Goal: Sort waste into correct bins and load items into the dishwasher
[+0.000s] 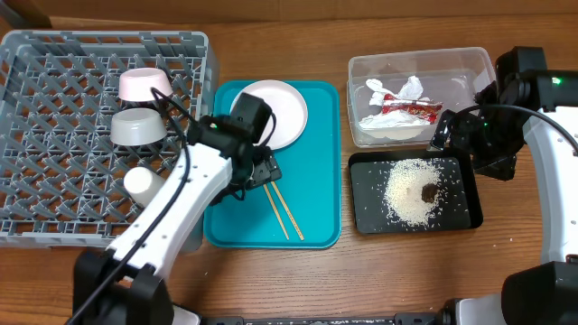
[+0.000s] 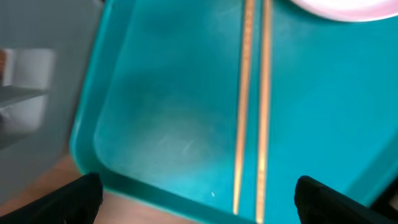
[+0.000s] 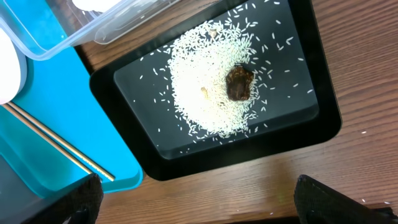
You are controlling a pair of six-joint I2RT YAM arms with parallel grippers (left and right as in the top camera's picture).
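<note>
Two wooden chopsticks (image 1: 284,213) lie on the teal tray (image 1: 316,217), below the large white plate (image 1: 275,110). My left gripper (image 1: 257,171) is open and empty right above the chopsticks (image 2: 252,106). The grey dish rack (image 1: 54,135) holds the pinkish dish (image 1: 144,84), the grey bowl (image 1: 138,127) and the white cup (image 1: 143,183). The clear tub (image 1: 452,68) holds the red-and-white wrapper (image 1: 411,111) and a white napkin (image 1: 408,88). The black tray (image 1: 456,212) holds rice (image 1: 411,190) and a brown lump (image 3: 239,84). My right gripper (image 1: 452,131) is open and empty over the black tray's far edge.
The teal tray lies between the rack and the two bins. Bare wooden table (image 3: 249,193) runs along the front edge. The rack's left and back cells hold nothing.
</note>
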